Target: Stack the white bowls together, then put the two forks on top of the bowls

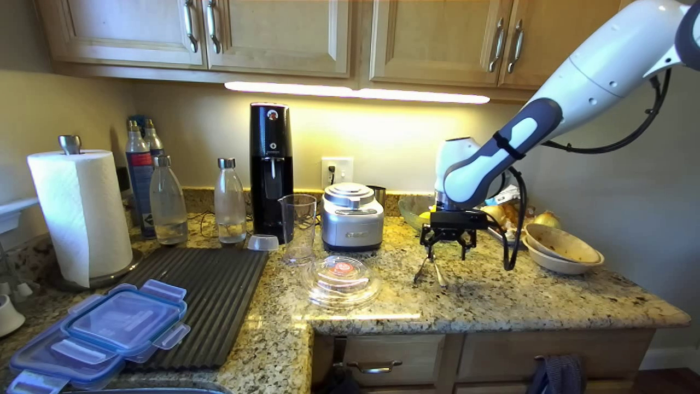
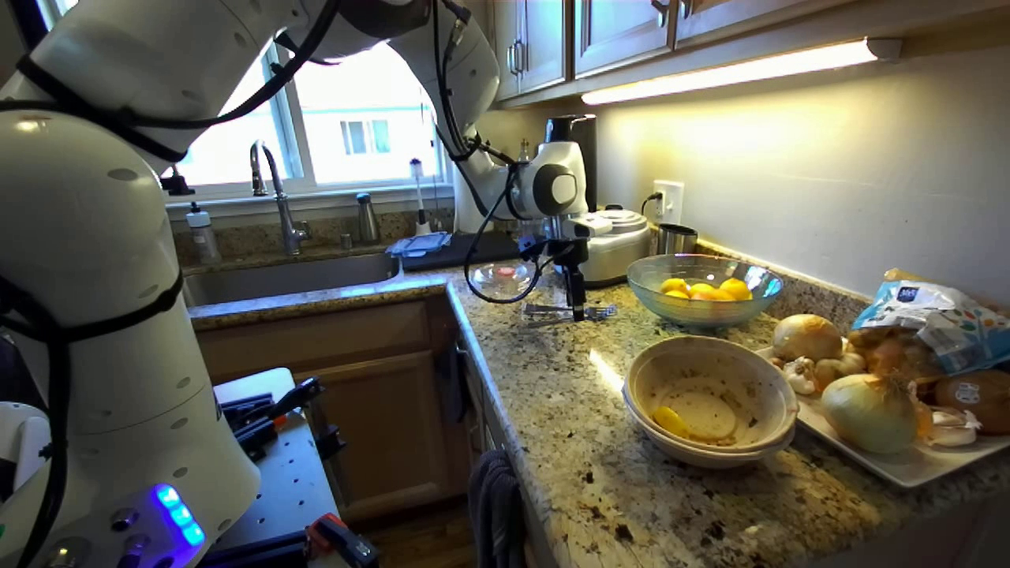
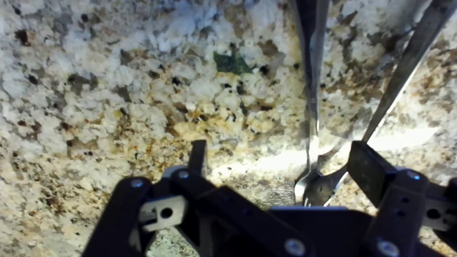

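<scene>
The white bowls are nested at the counter's end in both exterior views: the upper bowl, slightly tilted, sits inside the lower bowl. A small yellow piece lies in the upper one. Well apart from them, my gripper is low over the counter, jaws spread wide with nothing gripped. Beneath it lie the two forks, one fork between the fingers in the wrist view, the other fork slanting behind the right finger. Their heads overlap; the tine ends are hidden by the gripper body. Finger contact I cannot tell.
A flat clear glass dish lies beside the forks. Behind stand a silver appliance and a glass bowl of yellow fruit. A white tray with onions and garlic adjoins the bowls. The counter's front edge is near.
</scene>
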